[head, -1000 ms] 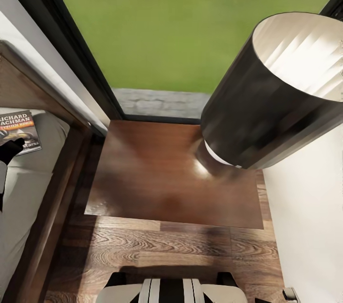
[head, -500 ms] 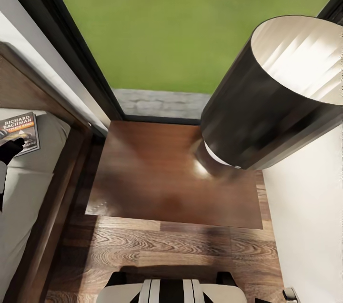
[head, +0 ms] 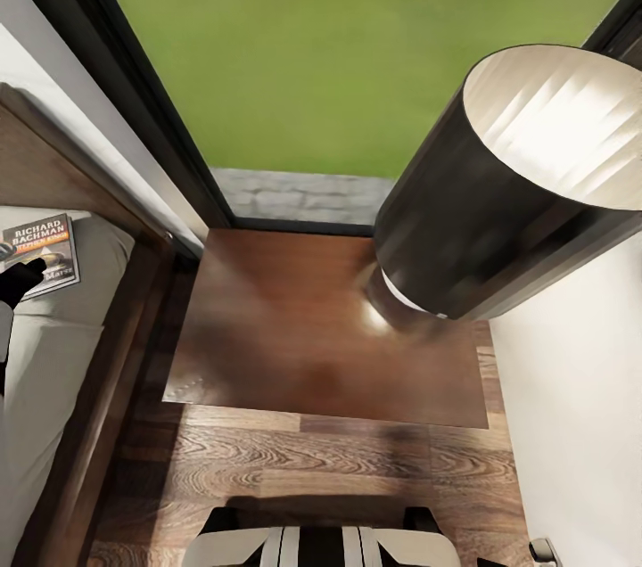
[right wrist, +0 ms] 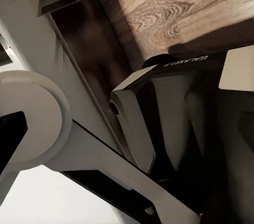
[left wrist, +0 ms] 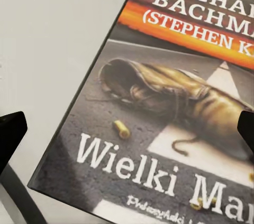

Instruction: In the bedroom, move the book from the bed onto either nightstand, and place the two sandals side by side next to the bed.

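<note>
- Book [left wrist: 174, 108] flat on the bed's mattress [head: 53, 344], by the headboard.
- Left gripper [left wrist: 127, 129] spread wide, fingertips either side above the cover, not touching.
- Nightstand [head: 321, 326] beside the bed, lamp [head: 508, 184] on it.
- Right gripper: state unreadable.

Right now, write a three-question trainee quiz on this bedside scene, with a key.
1. True or false: the book lies on the nightstand.
2. What stands on the nightstand's right part? A) lamp B) vase C) clock
3. Fill in: the left gripper has its fingers spread on either side of the ____.

Key: 1 false, it lies on the bed; 2 A, a lamp with a dark shade; 3 book.
</note>
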You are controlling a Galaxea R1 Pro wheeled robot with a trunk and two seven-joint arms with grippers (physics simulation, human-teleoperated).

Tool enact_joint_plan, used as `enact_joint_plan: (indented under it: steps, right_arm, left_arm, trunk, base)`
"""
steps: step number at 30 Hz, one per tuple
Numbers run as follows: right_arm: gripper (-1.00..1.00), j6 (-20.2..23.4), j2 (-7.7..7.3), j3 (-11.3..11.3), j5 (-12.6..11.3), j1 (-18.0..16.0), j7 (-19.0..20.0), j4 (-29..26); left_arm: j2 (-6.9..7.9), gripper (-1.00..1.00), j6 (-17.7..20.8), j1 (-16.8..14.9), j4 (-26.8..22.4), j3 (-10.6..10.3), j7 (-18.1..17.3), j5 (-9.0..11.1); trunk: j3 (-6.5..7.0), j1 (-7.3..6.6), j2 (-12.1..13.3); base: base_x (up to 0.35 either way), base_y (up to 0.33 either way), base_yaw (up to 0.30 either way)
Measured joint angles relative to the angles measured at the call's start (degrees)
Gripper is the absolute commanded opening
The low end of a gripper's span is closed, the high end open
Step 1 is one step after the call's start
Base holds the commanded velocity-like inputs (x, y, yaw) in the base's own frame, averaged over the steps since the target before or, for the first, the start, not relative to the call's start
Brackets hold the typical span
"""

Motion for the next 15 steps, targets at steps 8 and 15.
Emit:
enact_joint_plan:
  steps: [8, 15]
  right_arm:
    - [1.0, 0.0, 0.0, 0.0, 0.0, 0.0, 0.0, 0.0]
    - [1.0, 0.0, 0.0, 0.0, 0.0, 0.0, 0.0, 0.0]
  left_arm:
    - [0.0, 1.0, 0.22, 0.0, 0.0, 0.08, 0.08, -0.03]
    - [0.06, 1.0, 0.31, 0.0, -0.02, 0.09, 0.21, -0.12]
  trunk:
    - [1.25, -1.53, 2.79]
    - [2.33, -2.86, 5.21]
  base:
    - [0.0, 0.0, 0.0]
    - [0.0, 0.0, 0.0]
